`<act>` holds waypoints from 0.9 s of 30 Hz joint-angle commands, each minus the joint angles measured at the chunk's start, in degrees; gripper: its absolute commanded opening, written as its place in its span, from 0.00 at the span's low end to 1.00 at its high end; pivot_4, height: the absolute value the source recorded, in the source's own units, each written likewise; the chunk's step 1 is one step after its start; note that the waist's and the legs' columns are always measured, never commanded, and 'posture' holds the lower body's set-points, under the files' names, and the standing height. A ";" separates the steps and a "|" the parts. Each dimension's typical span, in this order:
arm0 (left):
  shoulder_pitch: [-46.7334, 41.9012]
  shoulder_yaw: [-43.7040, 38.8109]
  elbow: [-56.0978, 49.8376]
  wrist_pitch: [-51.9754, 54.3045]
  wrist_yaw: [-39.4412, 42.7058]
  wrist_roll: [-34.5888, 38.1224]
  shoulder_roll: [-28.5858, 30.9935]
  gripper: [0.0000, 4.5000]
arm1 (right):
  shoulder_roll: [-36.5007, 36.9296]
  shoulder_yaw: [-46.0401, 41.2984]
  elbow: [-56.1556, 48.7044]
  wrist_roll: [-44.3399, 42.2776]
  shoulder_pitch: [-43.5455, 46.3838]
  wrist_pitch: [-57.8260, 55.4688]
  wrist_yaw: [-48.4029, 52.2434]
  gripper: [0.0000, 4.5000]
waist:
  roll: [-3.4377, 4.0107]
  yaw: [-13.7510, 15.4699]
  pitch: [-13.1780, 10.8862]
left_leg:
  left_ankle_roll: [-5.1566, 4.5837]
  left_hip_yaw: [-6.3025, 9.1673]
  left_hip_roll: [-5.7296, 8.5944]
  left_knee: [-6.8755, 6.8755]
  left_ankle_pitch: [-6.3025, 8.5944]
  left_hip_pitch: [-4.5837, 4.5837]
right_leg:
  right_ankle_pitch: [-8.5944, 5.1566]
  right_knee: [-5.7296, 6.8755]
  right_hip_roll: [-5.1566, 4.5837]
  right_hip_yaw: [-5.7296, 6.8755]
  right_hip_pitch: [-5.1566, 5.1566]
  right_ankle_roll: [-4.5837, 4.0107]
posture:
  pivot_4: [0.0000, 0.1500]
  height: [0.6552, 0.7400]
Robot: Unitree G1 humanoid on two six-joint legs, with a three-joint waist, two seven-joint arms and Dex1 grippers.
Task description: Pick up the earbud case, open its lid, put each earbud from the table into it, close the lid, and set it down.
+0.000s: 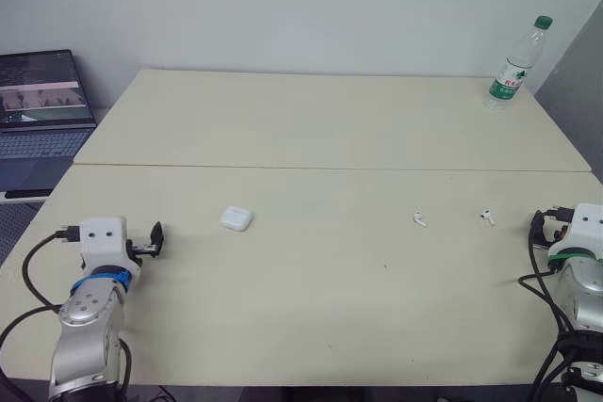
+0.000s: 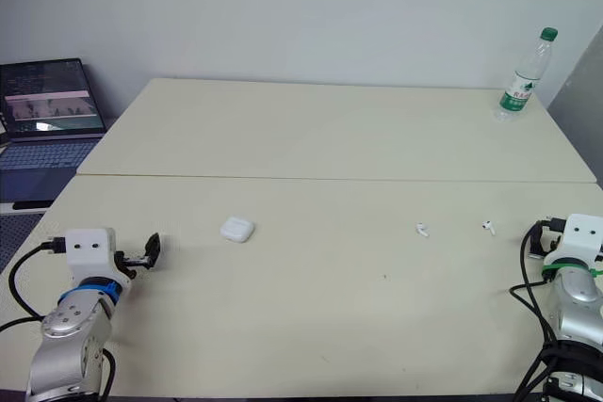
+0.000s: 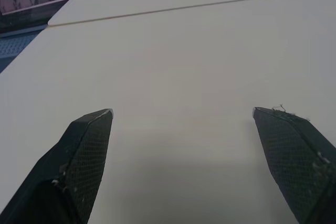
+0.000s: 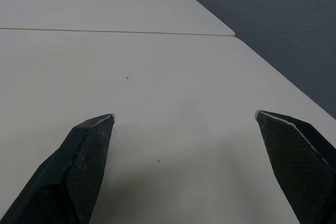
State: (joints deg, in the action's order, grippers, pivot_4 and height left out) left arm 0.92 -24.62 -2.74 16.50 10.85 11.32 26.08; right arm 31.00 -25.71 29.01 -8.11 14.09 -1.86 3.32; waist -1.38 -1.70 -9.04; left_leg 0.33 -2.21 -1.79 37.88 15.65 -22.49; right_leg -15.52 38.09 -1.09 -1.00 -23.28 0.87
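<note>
- left tool (image 3: 182,113): wide open, empty
- right tool (image 4: 185,116): wide open, empty
- earbud case (image 1: 236,218): closed, on surface (image 1: 311,317), near left tool
- left earbud (image 1: 419,220), right earbud (image 1: 487,217): on surface, apart, nearer right tool

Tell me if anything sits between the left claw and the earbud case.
Nothing visible does: just bare table lies between the open left claw and the earbud case.

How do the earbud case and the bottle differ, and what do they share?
The earbud case is white, low and rounded; the bottle is clear, tall, green-capped. The case lies near, leftward; the bottle stands upright far right. Both rest on the table.
</note>
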 commanded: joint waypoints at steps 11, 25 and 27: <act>3.62 4.58 -25.27 15.21 14.30 14.88 6.00 0.99 | 1.43 13.56 -24.92 -14.94 7.06 -14.31 31.68 1.00 | 0.03 -0.03 -0.01 | 0.00 0.08 -0.02 0.06 0.00 0.05 | 0.01 0.08 0.02 0.06 0.04 0.00 | 1.00 1.00; -1.49 13.45 -18.49 21.57 12.55 12.62 5.27 0.99 | 8.45 25.66 -37.76 -34.04 17.78 -41.52 59.87 1.00 | 0.01 0.28 -0.04 | -0.01 0.32 0.05 0.09 0.00 -0.09 | 0.02 0.00 -0.02 0.26 0.03 0.00 | 1.00 1.00; -2.30 14.15 -17.58 21.52 12.70 12.06 5.08 0.99 | 9.14 26.73 -38.69 -34.16 18.41 -42.50 61.65 1.00 | 0.00 0.30 -0.04 | -0.01 0.34 0.05 0.10 0.00 -0.10 | 0.02 0.00 -0.01 0.29 0.04 0.00 | 1.00 1.00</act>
State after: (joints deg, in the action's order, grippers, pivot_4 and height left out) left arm -0.45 -10.53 -19.66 39.32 23.74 24.10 31.24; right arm 39.30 1.10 -7.56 -40.93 31.23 -43.75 62.96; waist -1.38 -1.41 -9.08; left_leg 0.31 -1.87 -1.73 37.99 15.65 -22.60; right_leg -15.50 38.09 -1.11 -0.71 -23.25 0.87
